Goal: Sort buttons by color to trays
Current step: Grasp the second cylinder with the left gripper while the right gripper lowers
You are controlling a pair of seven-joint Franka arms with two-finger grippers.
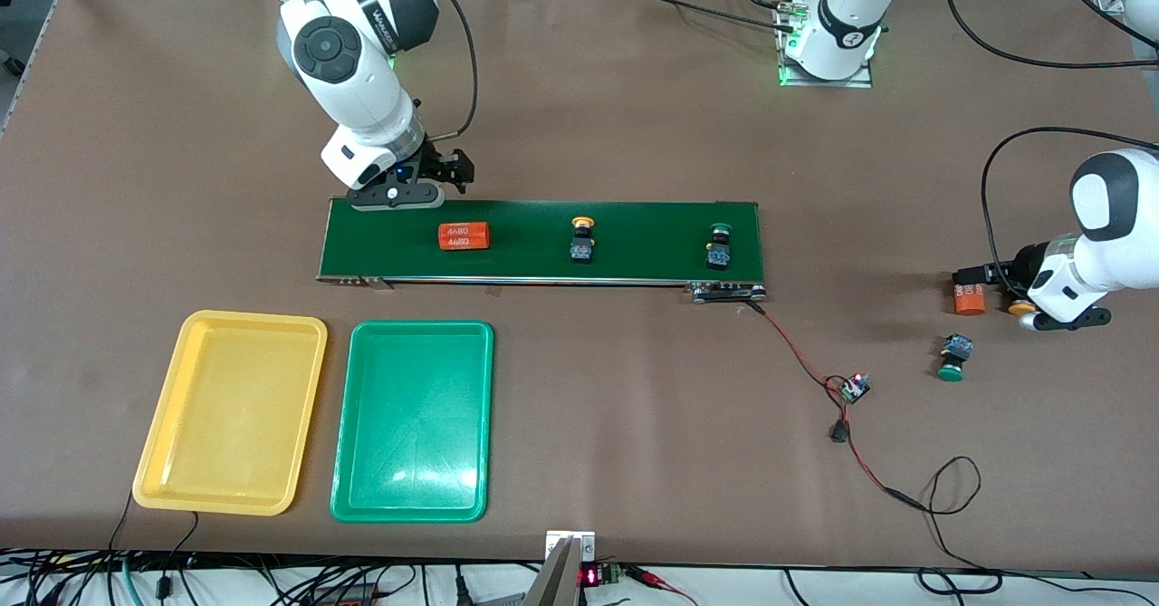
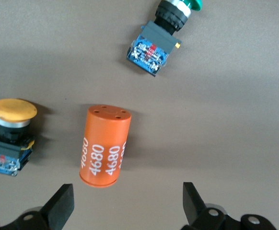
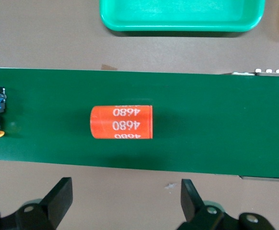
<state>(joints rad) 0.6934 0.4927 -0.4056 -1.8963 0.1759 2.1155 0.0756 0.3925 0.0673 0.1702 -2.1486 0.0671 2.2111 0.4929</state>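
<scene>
four push-buttons wait to be sorted. on the dark-green conveyor belt (image 1: 634,266) a yellow-capped button (image 1: 582,239) lies on its side about midway along, and a green-capped button (image 1: 720,245) lies on its side nearer the left arm's end. off the belt, toward the left arm's end of the counter (image 1: 634,425), a second green button (image 1: 953,357) lies on its side, and a second yellow button (image 2: 9,136) sits just beside an orange "4680" cylinder (image 2: 103,146), under the left tool. another "4680" cylinder (image 1: 464,235) lies on the belt toward the right arm's end.

the left tool (image 2: 128,205) hangs wide open over that counter cylinder, holding nothing. the right tool (image 3: 126,202) hovers wide open over the belt edge beside the belt cylinder, also empty.

the yellow tray (image 1: 163,461) and green tray (image 1: 349,488) lie side by side, nearer the front camera than the belt, both without buttons.

each button looks small, rigid and light, likely hard plastic. the domed cap looks smooth and would probably slip; the flat-sided black body is the better hold, pinched across two parallel faces. the toppled ones may roll on their caps.
</scene>
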